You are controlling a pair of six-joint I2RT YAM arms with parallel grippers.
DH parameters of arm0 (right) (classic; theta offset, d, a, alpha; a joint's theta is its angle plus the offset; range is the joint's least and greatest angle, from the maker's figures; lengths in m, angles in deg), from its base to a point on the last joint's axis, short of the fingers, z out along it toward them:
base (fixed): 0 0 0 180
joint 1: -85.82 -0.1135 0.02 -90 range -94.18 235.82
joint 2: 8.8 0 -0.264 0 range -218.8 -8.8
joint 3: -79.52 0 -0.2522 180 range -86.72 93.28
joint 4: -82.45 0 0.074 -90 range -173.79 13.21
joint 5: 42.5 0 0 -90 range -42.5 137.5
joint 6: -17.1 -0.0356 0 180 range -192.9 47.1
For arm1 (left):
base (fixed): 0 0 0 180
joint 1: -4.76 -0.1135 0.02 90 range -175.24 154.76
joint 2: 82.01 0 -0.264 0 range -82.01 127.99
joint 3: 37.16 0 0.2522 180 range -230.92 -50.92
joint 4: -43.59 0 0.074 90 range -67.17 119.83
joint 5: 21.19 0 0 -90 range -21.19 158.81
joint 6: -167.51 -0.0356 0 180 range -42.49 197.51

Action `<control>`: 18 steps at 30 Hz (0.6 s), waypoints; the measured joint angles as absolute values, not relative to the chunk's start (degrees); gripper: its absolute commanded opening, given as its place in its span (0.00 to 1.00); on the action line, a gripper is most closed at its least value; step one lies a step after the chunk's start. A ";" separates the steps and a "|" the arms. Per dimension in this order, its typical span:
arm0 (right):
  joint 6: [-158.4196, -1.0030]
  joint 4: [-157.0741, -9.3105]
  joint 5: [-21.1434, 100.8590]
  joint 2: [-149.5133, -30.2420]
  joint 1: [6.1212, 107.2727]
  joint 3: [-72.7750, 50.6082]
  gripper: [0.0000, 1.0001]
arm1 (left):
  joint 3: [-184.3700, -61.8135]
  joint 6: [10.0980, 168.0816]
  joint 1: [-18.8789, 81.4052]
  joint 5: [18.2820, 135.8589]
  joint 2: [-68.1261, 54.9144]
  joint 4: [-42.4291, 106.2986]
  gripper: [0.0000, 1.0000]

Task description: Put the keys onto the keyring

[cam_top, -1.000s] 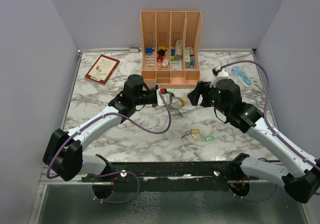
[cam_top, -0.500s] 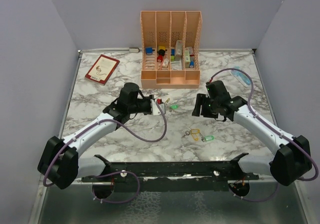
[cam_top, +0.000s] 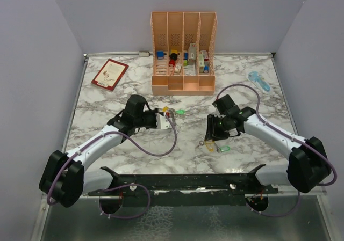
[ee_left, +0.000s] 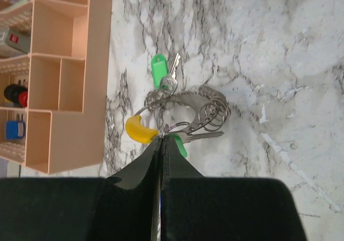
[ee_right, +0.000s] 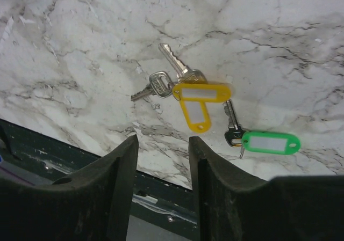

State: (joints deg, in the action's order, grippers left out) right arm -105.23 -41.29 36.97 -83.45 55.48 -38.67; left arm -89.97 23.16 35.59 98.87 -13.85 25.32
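My left gripper (cam_top: 164, 117) is shut, its tips (ee_left: 161, 138) pinching the thin silver keyring (ee_left: 185, 97). The loop lies over the marble ahead of the fingers. On it hang a green-headed key (ee_left: 159, 71), a yellow tag (ee_left: 141, 129), a second green tag (ee_left: 181, 145) partly under the finger, and small split rings (ee_left: 213, 115). My right gripper (cam_top: 210, 134) is open and empty (ee_right: 163, 141), just short of loose keys: two yellow-tagged keys (ee_right: 201, 94) and a green-tagged key (ee_right: 270, 143). They also show in the top view (cam_top: 209, 144).
A peach desk organizer (cam_top: 184, 53) with small coloured blocks stands at the back centre; its front corner is left of the keyring (ee_left: 70, 64). A red book (cam_top: 109, 73) lies back left, a blue object (cam_top: 259, 81) back right. The table's near edge (ee_right: 80, 144) is under my right fingers.
Both grippers drew apart and back toward the near side. The left one carried the keyring left and lower. The right one moved down to the loose keys near the front edge.
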 measured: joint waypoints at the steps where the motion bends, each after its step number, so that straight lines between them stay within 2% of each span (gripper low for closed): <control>1: -105.12 -41.29 36.67 -83.80 55.06 -38.64 0.39 | -89.75 23.05 34.96 98.46 -13.85 25.16 0.02; 6: -104.71 -41.57 35.34 -87.25 52.42 -38.67 0.36 | -89.58 22.66 31.00 97.54 -13.83 24.51 0.12; 18: -106.09 -44.89 36.82 -91.60 51.65 -39.12 0.33 | -89.58 20.10 23.46 96.99 -12.17 21.08 0.24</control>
